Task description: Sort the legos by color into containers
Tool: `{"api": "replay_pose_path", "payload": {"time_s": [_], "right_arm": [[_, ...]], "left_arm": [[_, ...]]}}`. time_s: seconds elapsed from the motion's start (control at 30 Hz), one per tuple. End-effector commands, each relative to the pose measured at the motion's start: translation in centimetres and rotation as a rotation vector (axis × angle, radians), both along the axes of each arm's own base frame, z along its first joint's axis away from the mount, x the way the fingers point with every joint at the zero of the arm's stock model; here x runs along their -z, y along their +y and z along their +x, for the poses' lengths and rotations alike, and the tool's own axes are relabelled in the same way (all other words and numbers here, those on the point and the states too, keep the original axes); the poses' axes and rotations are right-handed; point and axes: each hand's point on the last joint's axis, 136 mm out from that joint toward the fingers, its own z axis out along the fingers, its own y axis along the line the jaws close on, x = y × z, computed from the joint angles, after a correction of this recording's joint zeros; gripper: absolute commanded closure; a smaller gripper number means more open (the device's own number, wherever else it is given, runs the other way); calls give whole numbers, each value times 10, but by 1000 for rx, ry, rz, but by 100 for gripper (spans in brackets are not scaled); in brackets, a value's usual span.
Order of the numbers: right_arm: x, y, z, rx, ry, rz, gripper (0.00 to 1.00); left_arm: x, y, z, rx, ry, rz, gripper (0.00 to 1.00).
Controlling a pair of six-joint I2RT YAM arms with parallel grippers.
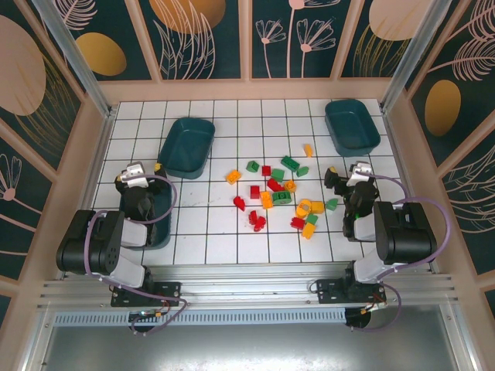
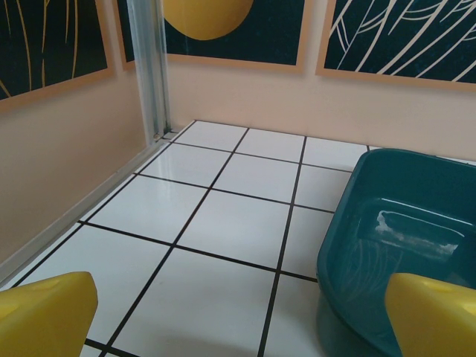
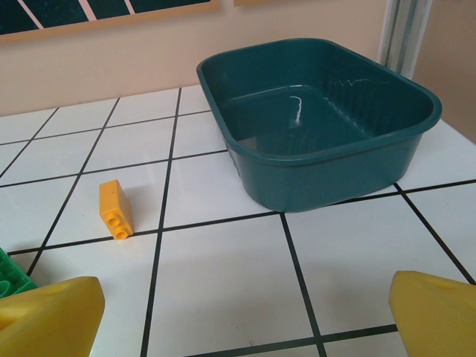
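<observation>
Red, green and yellow-orange legos lie scattered on the white tiles mid-table. One orange brick lies apart, left of the empty back-right teal bin, and a green brick shows at the left edge. My right gripper is open above bare tile, with nothing between its yellow fingertips. My left gripper is also open and empty, with the back-left bin just ahead to its right. In the top view the left gripper and right gripper flank the pile.
A third teal bin sits near the front left, partly hidden under the left arm. Low peach walls and metal posts enclose the tiled floor. The other bins stand at the back.
</observation>
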Motion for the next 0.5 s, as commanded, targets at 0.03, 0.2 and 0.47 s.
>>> {"api": "replay_pose_path", "payload": {"time_s": [0.03,0.2,0.47], "right_arm": [[-17,1,5,-1,-62,9,1],[-60,0,31,78,10,-36,1],[-177,25,83,43,53,95,1]], "left_arm": [[-5,1,3,1,-14,4,1],[-46,3,9,-14,-10,4,1],[-166,3,10,-24,-137,-223,1]]}}
